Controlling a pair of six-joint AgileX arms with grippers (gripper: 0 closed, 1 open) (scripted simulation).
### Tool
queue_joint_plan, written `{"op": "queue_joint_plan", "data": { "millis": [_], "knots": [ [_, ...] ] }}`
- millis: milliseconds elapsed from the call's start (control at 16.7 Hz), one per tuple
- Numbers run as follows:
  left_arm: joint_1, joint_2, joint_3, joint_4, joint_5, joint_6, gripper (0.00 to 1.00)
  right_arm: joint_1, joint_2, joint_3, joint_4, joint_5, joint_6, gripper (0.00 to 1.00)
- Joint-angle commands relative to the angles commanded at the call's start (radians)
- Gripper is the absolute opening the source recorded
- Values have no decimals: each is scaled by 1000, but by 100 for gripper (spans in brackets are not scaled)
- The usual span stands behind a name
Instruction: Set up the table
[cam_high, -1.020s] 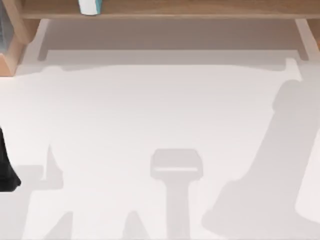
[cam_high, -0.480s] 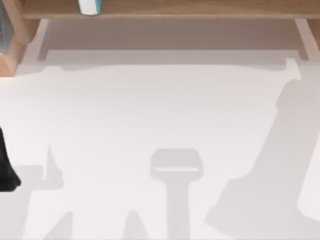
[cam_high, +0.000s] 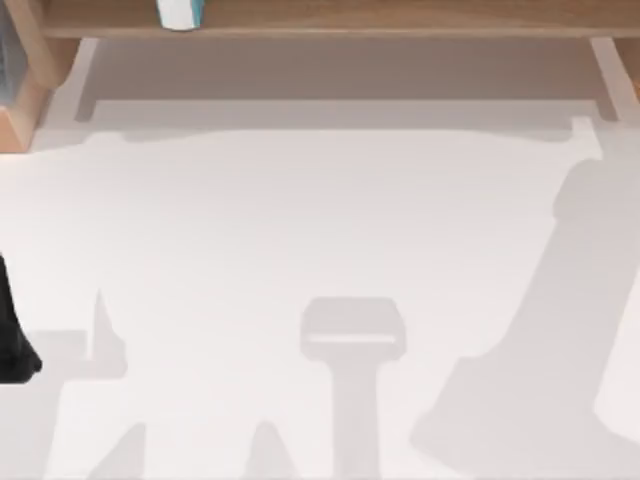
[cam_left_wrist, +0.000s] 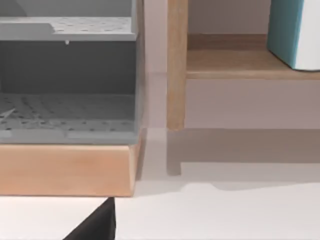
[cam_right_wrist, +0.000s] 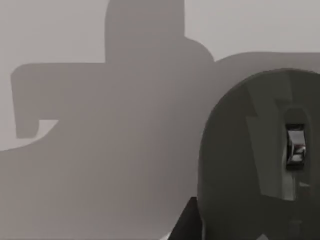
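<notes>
White table (cam_high: 300, 220) spreads below a wooden shelf (cam_high: 350, 18); whether either hand is apart, I cannot tell.

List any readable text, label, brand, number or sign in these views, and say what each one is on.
None can be read. The white and teal container on the wooden shelf shows plain faces with no lettering. The grey perforated rack and the white table are unmarked too.

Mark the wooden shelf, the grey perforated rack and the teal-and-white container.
wooden shelf (cam_left_wrist: 176, 65), left wrist view, on its upright post.
grey perforated rack (cam_left_wrist: 65, 112), left wrist view, on its lower perforated tier.
teal-and-white container (cam_left_wrist: 282, 30), left wrist view, on its teal side.
</notes>
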Motion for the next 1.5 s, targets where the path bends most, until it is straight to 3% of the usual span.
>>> {"op": "queue_joint_plan", "data": {
  "millis": [120, 900, 1500],
  "knots": [
    [0, 0, 0, 0, 0, 0, 100, 0, 0, 0, 0, 0, 0, 0],
    [0, 0, 0, 0, 0, 0, 100, -5, -79, -11, 6, -16, -16, 0],
    [0, 0, 0, 0, 0, 0, 100, -98, -552, -395, 172, -78, -69, 0]
  ]
}}
